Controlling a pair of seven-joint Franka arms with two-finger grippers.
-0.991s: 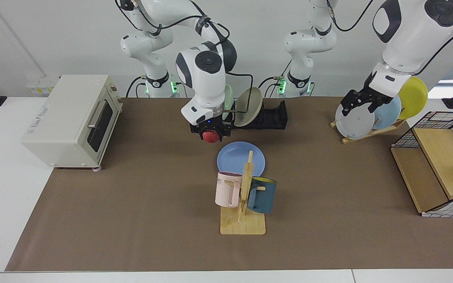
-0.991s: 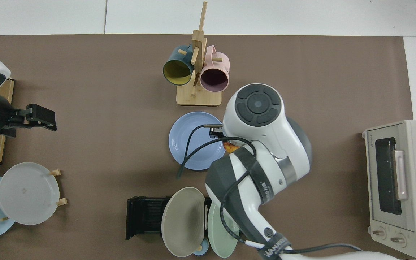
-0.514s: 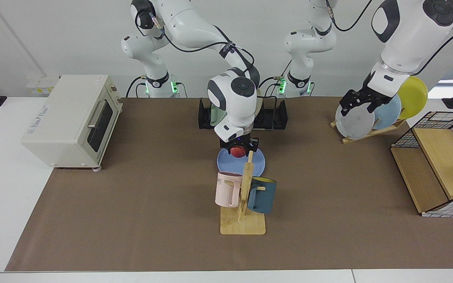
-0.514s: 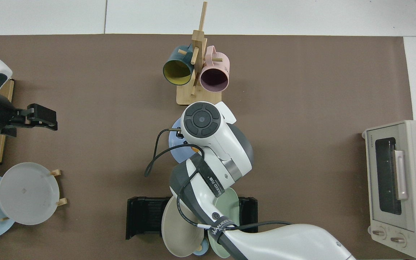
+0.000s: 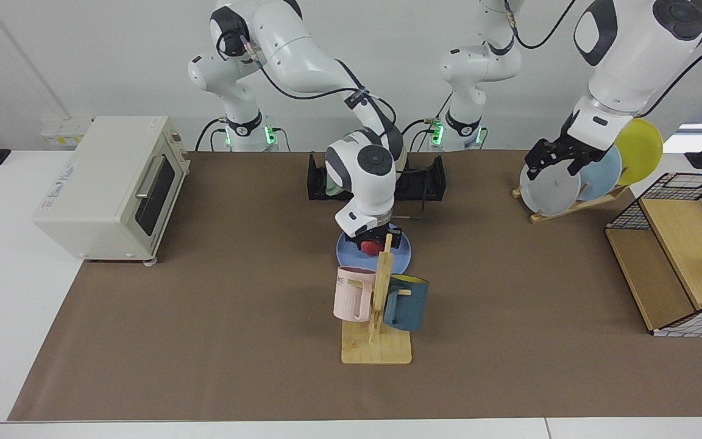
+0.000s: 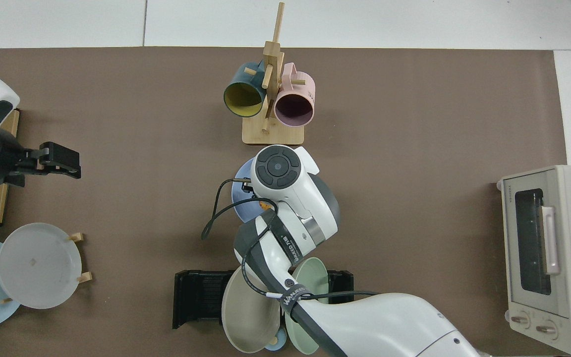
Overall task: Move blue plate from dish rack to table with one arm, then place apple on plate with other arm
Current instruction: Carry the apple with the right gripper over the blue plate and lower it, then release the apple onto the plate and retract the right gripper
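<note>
The blue plate (image 5: 346, 249) (image 6: 242, 210) lies flat on the brown mat of the table (image 5: 205, 317), just behind the mug tree. My right gripper (image 5: 373, 242) hangs low over the plate's middle, shut on the red apple (image 5: 371, 246). In the top view the right arm's hand hides most of the plate, and only an orange sliver of the apple (image 6: 264, 202) shows. The black dish rack (image 5: 431, 183) (image 6: 199, 297) holds a beige plate (image 6: 248, 307) and a green plate (image 6: 311, 275). My left gripper (image 5: 560, 166) (image 6: 70, 161) waits open, up by the grey plate.
A mug tree (image 5: 378, 305) with pink and dark blue mugs stands just in front of the blue plate. A toaster oven (image 5: 113, 183) sits at the view's left. A wooden stand (image 5: 564, 207) holds grey, pale blue and yellow plates. A wire-and-wood shelf (image 5: 680, 268) is at the right edge.
My right arm has carried the apple from beside the dish rack over to the blue plate and lowered it toward the plate's middle. The left arm has barely moved.
</note>
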